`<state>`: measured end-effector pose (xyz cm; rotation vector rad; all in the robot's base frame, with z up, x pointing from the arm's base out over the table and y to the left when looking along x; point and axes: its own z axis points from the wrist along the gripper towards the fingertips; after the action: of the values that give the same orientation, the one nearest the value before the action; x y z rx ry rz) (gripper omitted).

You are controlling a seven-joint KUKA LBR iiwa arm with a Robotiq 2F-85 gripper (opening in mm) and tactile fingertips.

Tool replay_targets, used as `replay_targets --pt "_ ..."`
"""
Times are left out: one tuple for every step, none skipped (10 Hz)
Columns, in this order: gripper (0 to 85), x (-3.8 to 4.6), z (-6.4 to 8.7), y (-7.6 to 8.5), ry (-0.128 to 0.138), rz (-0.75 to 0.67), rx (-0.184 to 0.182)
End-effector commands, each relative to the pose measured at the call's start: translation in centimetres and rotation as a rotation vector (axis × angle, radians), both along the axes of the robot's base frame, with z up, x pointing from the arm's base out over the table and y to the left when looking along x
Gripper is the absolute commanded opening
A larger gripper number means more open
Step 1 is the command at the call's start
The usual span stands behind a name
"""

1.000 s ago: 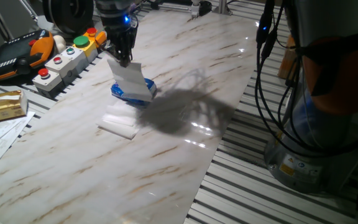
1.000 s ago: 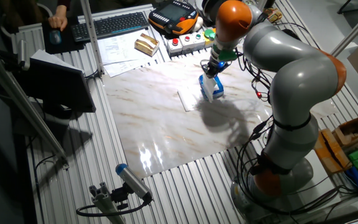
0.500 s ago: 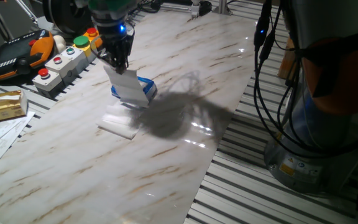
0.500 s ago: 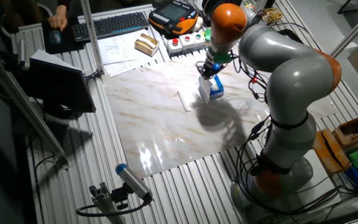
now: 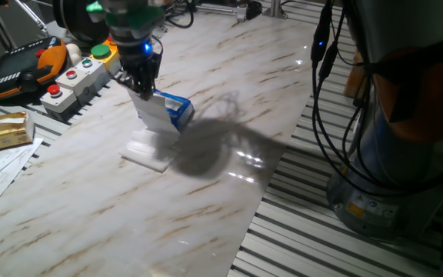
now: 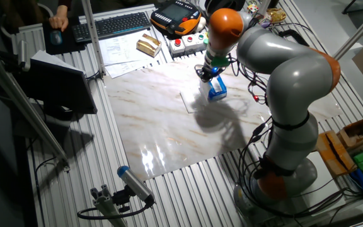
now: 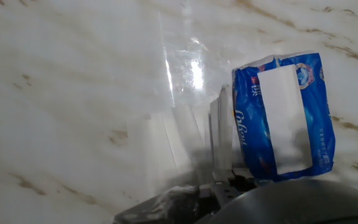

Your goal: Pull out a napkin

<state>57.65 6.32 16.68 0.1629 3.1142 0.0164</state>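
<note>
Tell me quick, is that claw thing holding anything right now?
Gripper: shut on the napkin, a white sheet hanging from it beside the blue tissue pack.

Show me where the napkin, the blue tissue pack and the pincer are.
napkin (image 5: 151, 112), one fixed view, middle of the hanging sheet.
blue tissue pack (image 7: 319, 106), hand view, blue wrapper right of the opening.
pincer (image 5: 142, 90), one fixed view, between the fingertips.

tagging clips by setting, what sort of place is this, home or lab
Most likely a robot lab or workshop, not a home. A slatted metal bench carries the marble board, a box of coloured push buttons sits at its edge, and a keyboard lies nearby.
</note>
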Motion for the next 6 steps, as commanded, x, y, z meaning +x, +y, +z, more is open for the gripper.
replay_targets --pt "19.3 -0.03 -0.1 0.1 -0.003 -0.001 0.0" --pt "33.7 0.01 -0.3 0.2 -0.009 -0.007 -0.003" --pt "46.3 0.12 -0.5 0.1 -0.014 -0.006 -0.004" --pt "55.3 0.16 -0.6 0.0 -0.02 -0.012 -0.006" --pt "59.7 0.21 -0.5 -0.4 -0.02 -0.007 -0.004" --pt "60.0 0.23 -0.3 -1.1 -0.02 0.002 -0.005"
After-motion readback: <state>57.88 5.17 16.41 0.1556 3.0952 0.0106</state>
